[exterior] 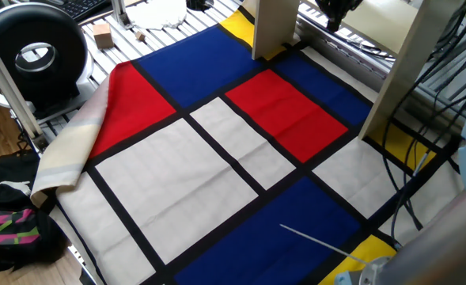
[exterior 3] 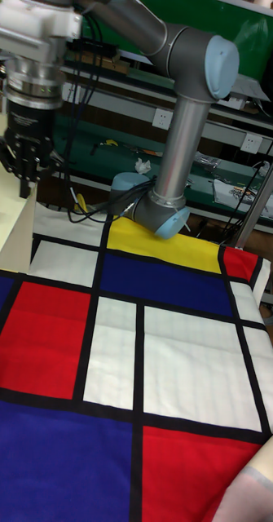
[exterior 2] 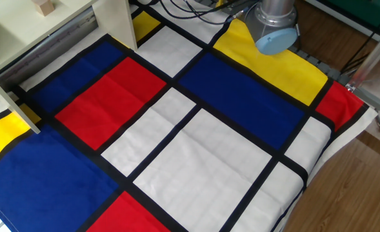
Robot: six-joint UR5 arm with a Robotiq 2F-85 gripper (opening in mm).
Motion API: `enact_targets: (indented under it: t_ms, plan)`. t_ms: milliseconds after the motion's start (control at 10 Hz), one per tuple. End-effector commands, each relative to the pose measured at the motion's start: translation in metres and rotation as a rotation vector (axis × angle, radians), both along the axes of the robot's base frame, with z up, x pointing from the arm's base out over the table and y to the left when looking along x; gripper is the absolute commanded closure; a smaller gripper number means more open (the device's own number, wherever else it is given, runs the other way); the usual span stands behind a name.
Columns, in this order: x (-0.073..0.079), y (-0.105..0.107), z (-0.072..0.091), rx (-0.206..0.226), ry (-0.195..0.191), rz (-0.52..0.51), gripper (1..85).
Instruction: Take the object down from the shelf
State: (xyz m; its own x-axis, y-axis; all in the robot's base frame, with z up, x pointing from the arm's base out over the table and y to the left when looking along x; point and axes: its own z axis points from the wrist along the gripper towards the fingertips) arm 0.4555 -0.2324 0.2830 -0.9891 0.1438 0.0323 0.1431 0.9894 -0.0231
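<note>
The object, a tiny tan wooden cube, rests on top of the shelf at the upper left of the other fixed view. In one fixed view the shelf's cream upright panels stand at the cloth's far side, and the cube is hidden there. My black gripper hangs over the shelf's top board in the tall fixed view. Its fingers meet at one tip, shut on nothing. Only its tip shows at the top edge of one fixed view. It is clear of the cube.
A cloth of red, blue, white and yellow panels covers the table. A bigger tan block lies on the ribbed frame at the back left, next to a black round device. Cables trail near the arm's base.
</note>
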Motion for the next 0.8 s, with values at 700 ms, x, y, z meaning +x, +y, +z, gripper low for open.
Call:
enact_targets:
  t_ms: [700]
  plan:
    - [0.004, -0.036, 0.004, 0.021, -0.039, 0.002, 84.7]
